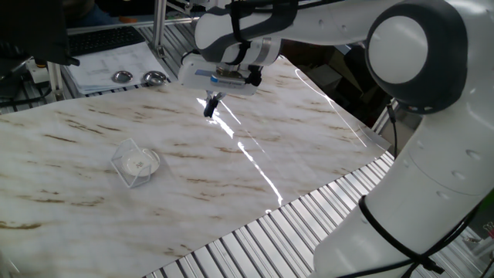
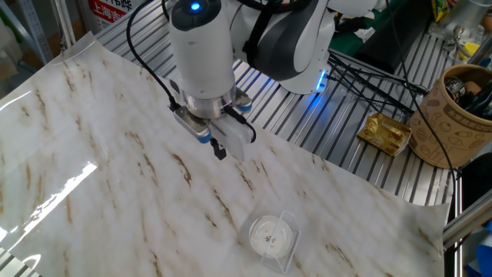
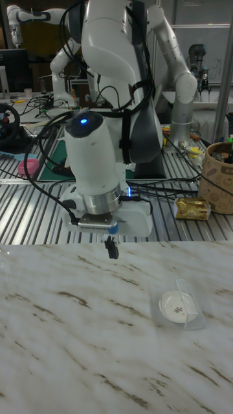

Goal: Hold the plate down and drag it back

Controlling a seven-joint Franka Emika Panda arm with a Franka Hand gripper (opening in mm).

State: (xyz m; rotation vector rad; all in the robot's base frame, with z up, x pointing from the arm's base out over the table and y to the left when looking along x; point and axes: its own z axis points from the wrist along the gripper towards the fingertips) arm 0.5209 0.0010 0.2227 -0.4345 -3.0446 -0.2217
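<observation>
Your gripper [image 2: 220, 151] hangs over the marble table [image 2: 115, 185], fingers pressed together on nothing; the plate [image 2: 269, 233] lies well apart, inside the clear box [image 2: 286, 238] toward the table's middle.

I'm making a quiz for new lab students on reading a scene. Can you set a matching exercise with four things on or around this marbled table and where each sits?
Things:
1. small round white plate
2. clear see-through plastic box
3. two shiny metal round discs
4. robot's black two-finger gripper

Places:
A. on the metal bench beyond the marbled sheet, near the printed papers
B. above the bare marbled sheet, well apart from the plate, holding nothing
C. standing around the plate
D. flat on the marbled sheet, inside the clear box

Pairs: 1-D, 2-C, 3-A, 4-B
</observation>
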